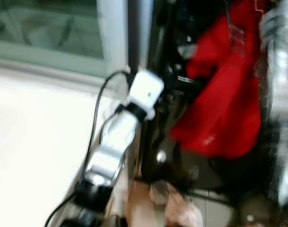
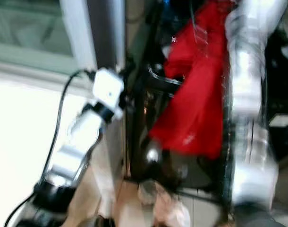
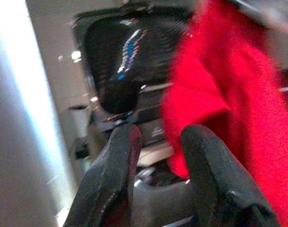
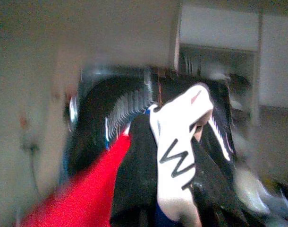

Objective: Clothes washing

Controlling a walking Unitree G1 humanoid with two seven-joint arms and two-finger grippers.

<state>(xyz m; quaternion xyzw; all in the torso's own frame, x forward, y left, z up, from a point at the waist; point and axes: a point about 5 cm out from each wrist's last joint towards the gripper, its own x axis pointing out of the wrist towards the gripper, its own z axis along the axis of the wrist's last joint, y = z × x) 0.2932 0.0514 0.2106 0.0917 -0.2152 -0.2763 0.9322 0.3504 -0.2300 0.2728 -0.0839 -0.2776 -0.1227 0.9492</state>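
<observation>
Blurred frames: red garment (image 1: 222,99) hangs upper right of frame from the raised right gripper (image 4: 182,189), which pinches it with a white printed cloth (image 4: 179,142), while left gripper (image 3: 158,156) sits just beside the red cloth, fingers (image 3: 118,175) spread, nothing between, dark washer drum (image 3: 122,61) behind.

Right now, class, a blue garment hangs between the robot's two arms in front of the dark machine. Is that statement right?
Not quite: the garment is red, not blue. Both eye views show it hanging between the left arm and the right arm, before the dark machine; the left wrist view shows the red too.
</observation>
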